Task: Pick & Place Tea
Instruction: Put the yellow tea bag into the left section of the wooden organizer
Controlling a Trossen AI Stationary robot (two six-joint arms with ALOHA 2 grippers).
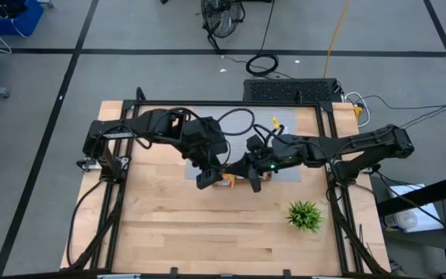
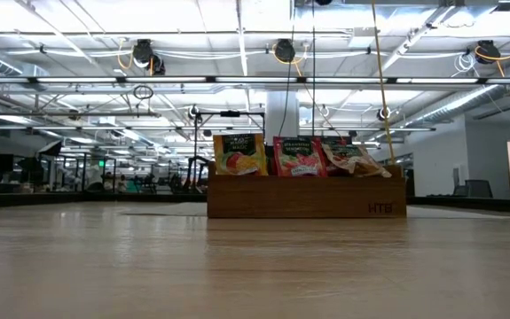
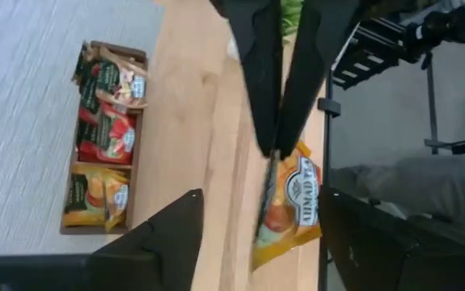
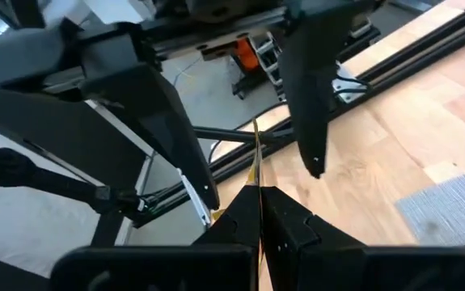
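An orange-yellow tea sachet (image 3: 295,206) is held in the air between my two grippers, above the table's middle (image 1: 226,180). My right gripper (image 3: 273,150) is shut on it. My left gripper (image 3: 263,196) is open, one finger on each side of the sachet, touching nothing. In the right wrist view the sachet (image 4: 255,166) shows edge-on between the left gripper's fingers (image 4: 179,153). The brown wooden tray (image 2: 308,202) stands on the grey mat (image 3: 22,97). Orange-yellow (image 2: 239,155), red (image 2: 297,158) and pale (image 2: 348,158) sachets stand upright in its three compartments. My right gripper pinches the sachet between its two shut fingers at one edge (image 3: 269,171). In the right wrist view the thin sachet stands edge-on out of the fingertips (image 4: 258,198). It is lifted clear of the table, its free end (image 3: 276,250) away from the fingers.
The spiky green plant (image 1: 305,215) stands near the table's right near corner. Bare wood lies toward the near edge (image 1: 207,232). Black frame rails (image 1: 102,209) run along both sides of the table. Cables and a fan lie on the floor beyond the far edge.
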